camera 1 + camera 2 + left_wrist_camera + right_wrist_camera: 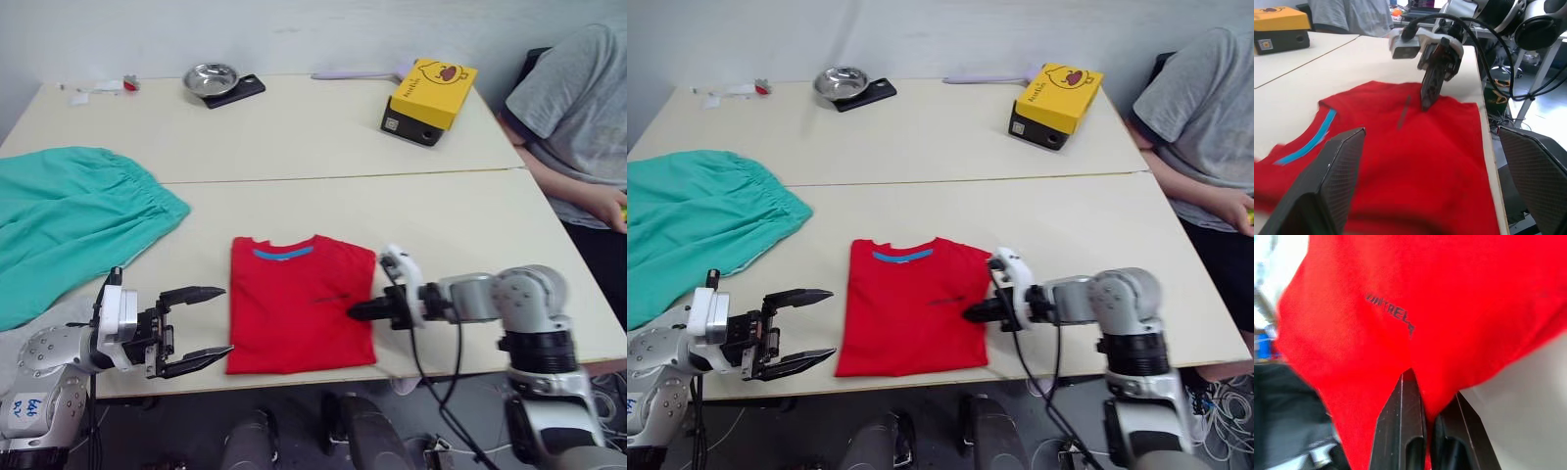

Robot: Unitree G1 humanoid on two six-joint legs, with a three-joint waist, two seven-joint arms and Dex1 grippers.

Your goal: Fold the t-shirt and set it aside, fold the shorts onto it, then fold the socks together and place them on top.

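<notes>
One red t-shirt (299, 304) lies folded into a rough rectangle near the front edge of the table (451, 225), collar toward the far side, with the blue strip inside the collar (283, 254) facing up and a small dark chest mark (331, 298) on its right half. The right gripper (359, 312) has its two black fingers pressed together on the shirt's right edge, pinching a fold of the red cloth between them; the right wrist view shows the fabric bunched into the narrow gap between the fingers, with the dark lettering just beyond. The left gripper (201, 327) hovers just off the shirt's left edge, near the table's front, its fingers spread wide apart and holding nothing; the lower fingertip sits close to the shirt's front left corner, though whether it touches is unclear.

Off to the left, well apart from the t-shirt, the teal-green shorts (69, 220) lie spread flat, the gathered waistband turned toward the middle of the table.

Farther back, a yellow box (432, 97) with a black base stands on the far right part of the table. A small metal bowl (211, 77) sits on a dark flat object (242, 91) near the far edge, with some small white and red bits (103, 88) to its left. A person in a grey shirt (578, 108) sits at the table's right side.
</notes>
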